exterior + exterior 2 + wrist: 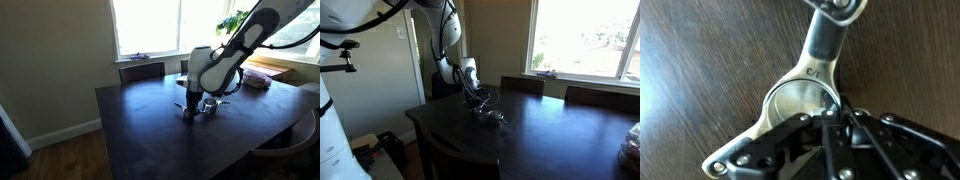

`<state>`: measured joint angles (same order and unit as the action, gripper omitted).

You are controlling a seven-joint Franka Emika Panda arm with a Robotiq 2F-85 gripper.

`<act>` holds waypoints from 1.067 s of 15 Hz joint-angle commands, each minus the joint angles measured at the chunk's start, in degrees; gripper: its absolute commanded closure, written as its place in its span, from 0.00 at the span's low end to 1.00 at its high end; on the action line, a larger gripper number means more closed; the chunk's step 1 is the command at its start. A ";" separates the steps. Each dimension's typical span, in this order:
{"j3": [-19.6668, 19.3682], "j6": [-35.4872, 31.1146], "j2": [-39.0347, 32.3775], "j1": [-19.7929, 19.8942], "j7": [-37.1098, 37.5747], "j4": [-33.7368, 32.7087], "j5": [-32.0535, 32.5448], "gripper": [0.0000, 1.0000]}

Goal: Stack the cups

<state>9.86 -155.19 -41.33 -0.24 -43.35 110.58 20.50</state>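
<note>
Silver measuring cup (800, 100) on dark wood table (700, 60), gripper (836, 115) clamped on its rim.

White arm (228, 58), black joint bands, black cable (297, 38) alongside; black gripper (833, 118), small pale screws (740, 158).

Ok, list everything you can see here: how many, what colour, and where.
measuring cups: at least two handles show, exact count unclear, silver, on the table under the pincer
table: one, dark brown, fills the middle
chairs: at least two, dark, along the table's window side
windows: two, bright, behind the table
plant: one, green, by the window
plastic bag: one, pinkish, on the table's window end
arm: one, white and black, reaching down over the table
pincer: one, black, apparently closed on a cup's rim
</note>
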 commanded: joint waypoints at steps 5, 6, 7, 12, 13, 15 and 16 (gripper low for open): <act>3.96 9.37 0.46 3.73 -3.99 -2.47 -8.02 0.91; 5.06 11.16 0.67 4.85 -5.56 -2.99 -10.05 0.91; 5.74 12.66 0.87 5.55 -6.82 -3.49 -11.82 0.91; 7.93 19.06 2.71 8.65 -13.07 -5.75 -20.68 0.91; 8.00 20.04 2.95 8.96 -14.02 -6.17 -22.19 0.91; 7.82 21.43 3.27 9.26 -15.44 -7.19 -24.78 0.91; 7.58 21.79 3.43 9.27 -15.90 -7.47 -25.73 0.91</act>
<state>16.64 -136.29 -40.50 7.50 -56.62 102.44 -1.78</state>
